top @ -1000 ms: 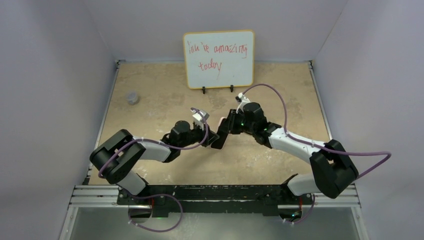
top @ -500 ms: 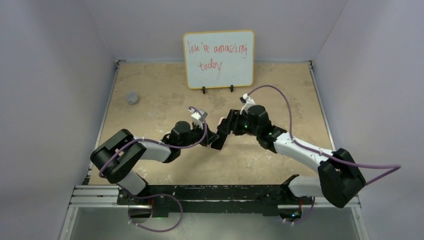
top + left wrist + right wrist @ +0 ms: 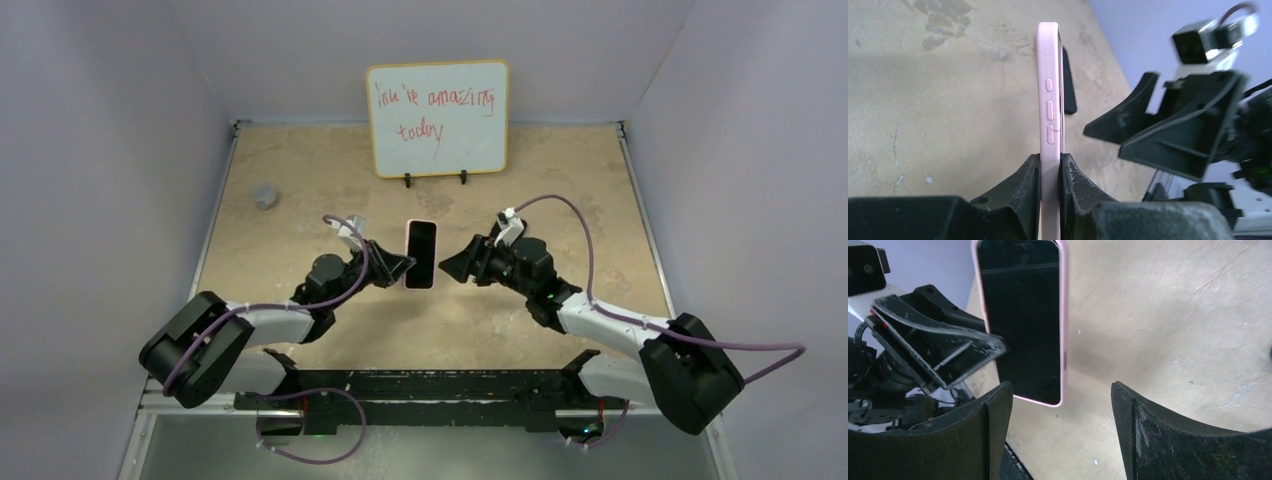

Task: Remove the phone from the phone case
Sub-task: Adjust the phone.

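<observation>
A black phone [image 3: 421, 252] in a pale pink, soft-looking phone case [image 3: 1049, 95] is held up off the mottled tan counter [image 3: 560, 190], roughly in the middle of the scene between the two arms. The left fingers [image 3: 1028, 182] are drawn narrow and pinch it across its thickness, one on the glass and one on the back, at the edge nearest that arm. The left wrist view therefore sees only the slim side of the case with its three moulded buttons. This grip seems chosen to present the phone: most of the screen and the far and right edges of the case stay uncovered and turned toward the other arm. The right fingers [image 3: 993, 415] stand wide and hold nothing, just to the right of the phone and apart from it. Between them, the right wrist view sees the dark screen ringed by the pink rim. The phone looks fully seated, so the removal is not yet begun, and the spread fingers look set to close on a free edge and peel the case or push the phone out. A white board with red handwriting [image 3: 437, 118] stands at the far side, and a small grey round object [image 3: 264, 194] sits far left, both well apart.
</observation>
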Tool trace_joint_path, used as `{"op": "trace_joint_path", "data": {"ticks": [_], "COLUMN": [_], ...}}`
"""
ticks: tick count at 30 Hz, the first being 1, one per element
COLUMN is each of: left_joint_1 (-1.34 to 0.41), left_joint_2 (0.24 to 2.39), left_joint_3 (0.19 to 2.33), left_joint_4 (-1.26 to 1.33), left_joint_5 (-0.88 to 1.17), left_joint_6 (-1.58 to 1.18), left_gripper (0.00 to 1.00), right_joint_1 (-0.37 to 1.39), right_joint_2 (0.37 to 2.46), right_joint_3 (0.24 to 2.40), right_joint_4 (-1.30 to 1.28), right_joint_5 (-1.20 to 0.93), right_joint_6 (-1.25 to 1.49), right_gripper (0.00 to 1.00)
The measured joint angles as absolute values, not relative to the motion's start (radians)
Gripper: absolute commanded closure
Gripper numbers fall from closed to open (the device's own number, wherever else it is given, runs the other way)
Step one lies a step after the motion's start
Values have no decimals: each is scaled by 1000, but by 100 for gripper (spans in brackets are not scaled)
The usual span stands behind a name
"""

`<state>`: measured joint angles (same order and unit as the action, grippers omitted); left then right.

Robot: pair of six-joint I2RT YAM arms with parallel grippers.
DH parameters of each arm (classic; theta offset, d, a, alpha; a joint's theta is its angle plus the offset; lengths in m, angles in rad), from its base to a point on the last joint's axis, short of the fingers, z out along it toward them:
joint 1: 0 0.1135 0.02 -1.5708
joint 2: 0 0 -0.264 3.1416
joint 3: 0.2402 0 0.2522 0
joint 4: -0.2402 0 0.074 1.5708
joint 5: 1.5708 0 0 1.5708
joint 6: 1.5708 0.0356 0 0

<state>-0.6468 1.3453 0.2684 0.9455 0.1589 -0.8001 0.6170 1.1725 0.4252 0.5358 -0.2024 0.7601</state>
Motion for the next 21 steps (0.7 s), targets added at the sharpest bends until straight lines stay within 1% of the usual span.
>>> {"op": "trace_joint_path", "data": {"ticks": [6,14,18,20,21], "left_joint_1": [-628,-628,-628,-628,-628], "left_joint_2": [1262,1198,1196,1196,1196], "left_joint_3": [230,229,229,228,227], "left_joint_4": [1043,1101,1126,1138,1145], "left_joint_5": [170,205,216,218,220], "left_joint_6": [-920,-1018,-1061,-1079,-1087], "left_gripper": [100,100,100,100,100], "right_joint_1": [617,623,630,634,634], "right_joint_2": [1256,1395,1454,1480,1494], "right_joint_3": [338,325,325,325,325], "right_joint_4": [797,1148,1293,1353,1387], "right_joint_5": [-272,-366,-409,-419,-426], "right_joint_6": [906,1098,1165,1192,1206], "right_gripper": [31,42,51,58,63]}}
